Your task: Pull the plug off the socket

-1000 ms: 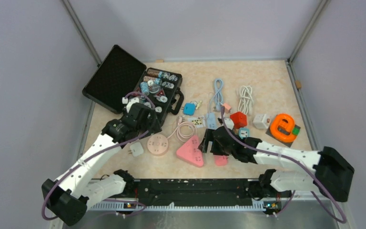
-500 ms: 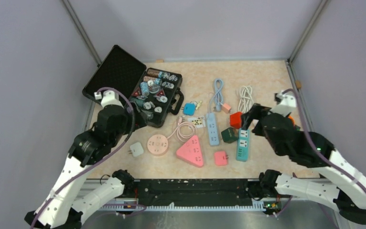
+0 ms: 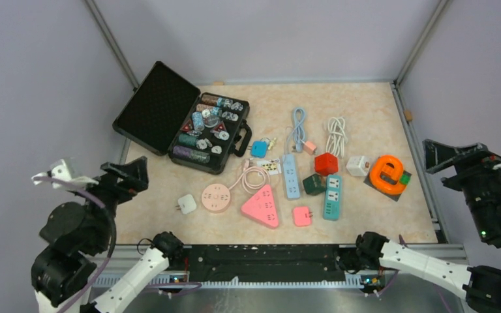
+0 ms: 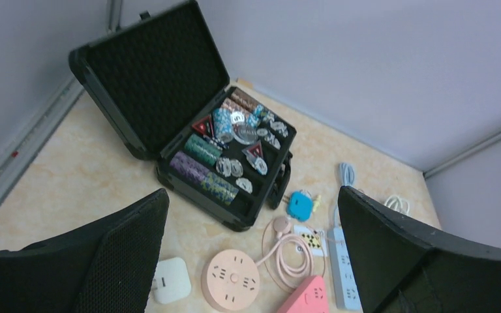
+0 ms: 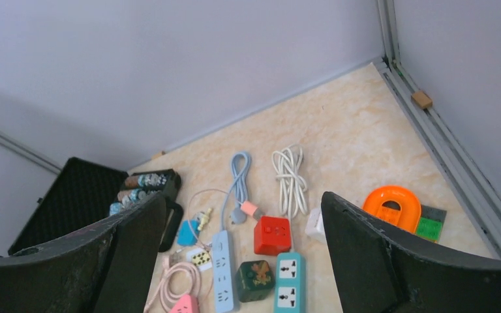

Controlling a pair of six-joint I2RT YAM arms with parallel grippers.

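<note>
Left gripper (image 4: 252, 193): jaws spread wide, nothing held, high over the table's (image 3: 365, 117) left edge.
Right gripper (image 5: 242, 195): equally wide and empty, high at the right edge.
Teal power strip (image 3: 332, 197): flat mid-table, long axis running near to far, sockets facing up.
Green plug (image 3: 313, 184): on the table just left of the strip's far end, prongs not visible.

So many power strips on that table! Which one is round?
The pale pink disc beside the white plug. The pink strip next to it is triangular; the light blue strip and the teal strip are long bars.
</note>
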